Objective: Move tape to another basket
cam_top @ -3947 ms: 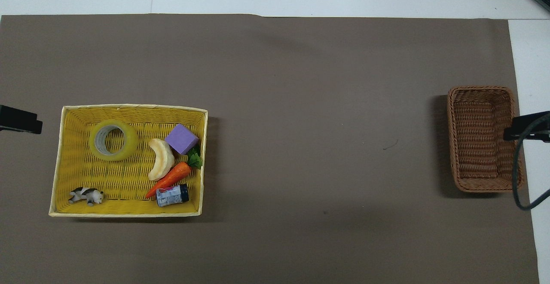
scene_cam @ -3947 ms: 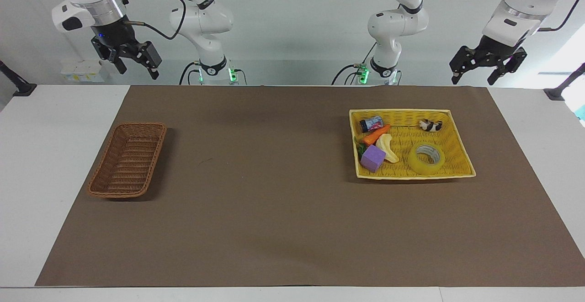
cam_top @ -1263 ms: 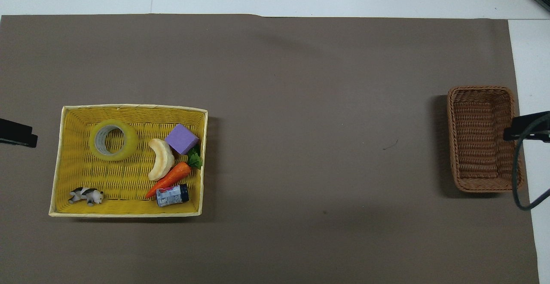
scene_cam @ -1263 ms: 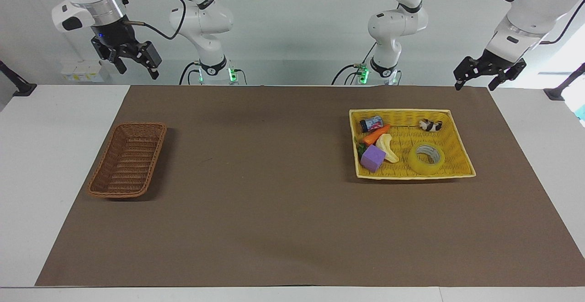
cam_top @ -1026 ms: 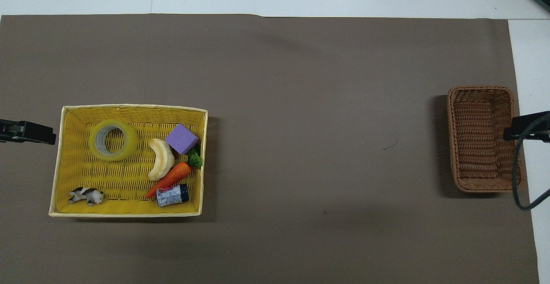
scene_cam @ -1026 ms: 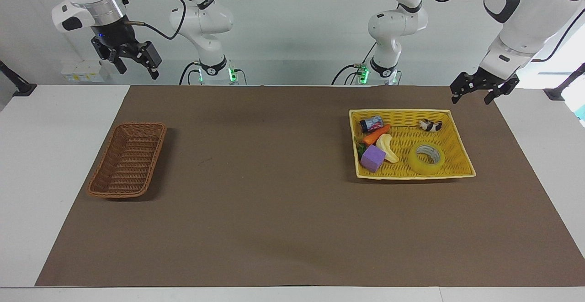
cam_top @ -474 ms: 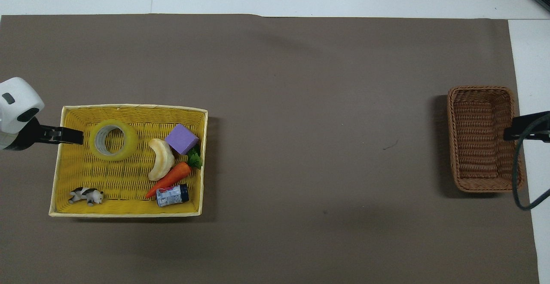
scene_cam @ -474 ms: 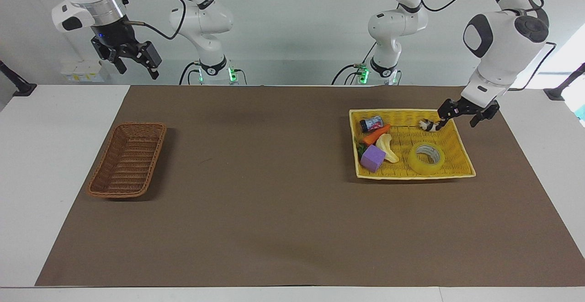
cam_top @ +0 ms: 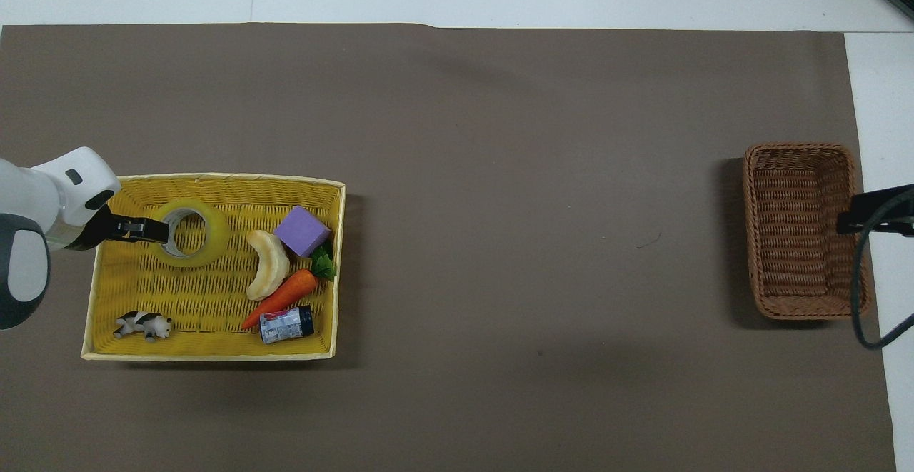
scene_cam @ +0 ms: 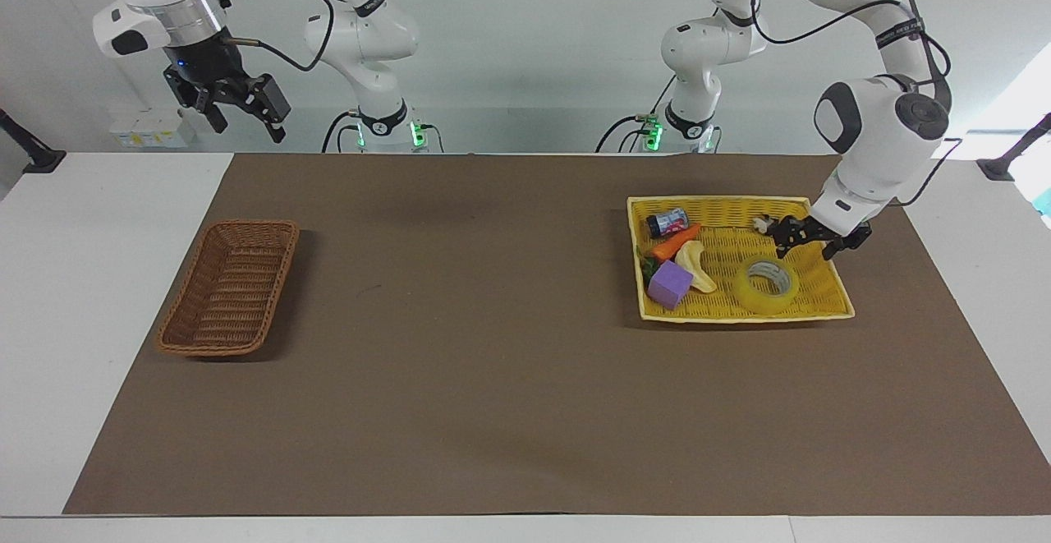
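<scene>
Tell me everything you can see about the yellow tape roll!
The tape is a wide roll of see-through yellow film wound on a grey-white cardboard core. It lies flat, hole facing up, on the floor of the yellow basket, near the corner toward the left arm's end and farther from the robots than the toy cow. Nothing else in the basket touches it. The left gripper hangs just above its edge, not gripping it yet.

Left hand (cam_top: pixel 153 230) covers tape (cam_top: pixel 202 236) rim overhead; toy cow (scene_cam: pixel 767 223) partly hidden facing.
</scene>
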### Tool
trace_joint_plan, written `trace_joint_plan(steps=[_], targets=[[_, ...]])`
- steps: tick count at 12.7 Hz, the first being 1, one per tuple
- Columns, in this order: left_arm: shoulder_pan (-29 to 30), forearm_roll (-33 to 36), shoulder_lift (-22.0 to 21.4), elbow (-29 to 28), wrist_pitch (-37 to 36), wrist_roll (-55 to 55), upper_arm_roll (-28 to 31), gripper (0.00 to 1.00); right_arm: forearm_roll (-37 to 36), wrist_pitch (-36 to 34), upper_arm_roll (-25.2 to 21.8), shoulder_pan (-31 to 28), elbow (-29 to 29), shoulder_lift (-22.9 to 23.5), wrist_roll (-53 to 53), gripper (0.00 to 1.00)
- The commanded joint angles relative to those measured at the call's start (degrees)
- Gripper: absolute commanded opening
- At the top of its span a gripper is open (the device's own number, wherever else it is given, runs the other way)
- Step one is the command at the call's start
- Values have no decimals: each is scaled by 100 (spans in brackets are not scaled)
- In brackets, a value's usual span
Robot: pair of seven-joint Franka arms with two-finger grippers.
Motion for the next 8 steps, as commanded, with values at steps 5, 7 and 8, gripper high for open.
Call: trace_joint_plan(steps=[5, 7, 8], targets=[[143, -69, 209, -654, 898, 136, -38, 50, 122, -108, 8, -51, 60, -1, -77, 100], [161, -69, 191, -672, 838, 136, -29, 15, 122, -108, 8, -43, 60, -1, -77, 100], [195, -69, 191, -629, 689, 154, -29, 0, 113, -108, 8, -51, 60, -1, -77, 100]])
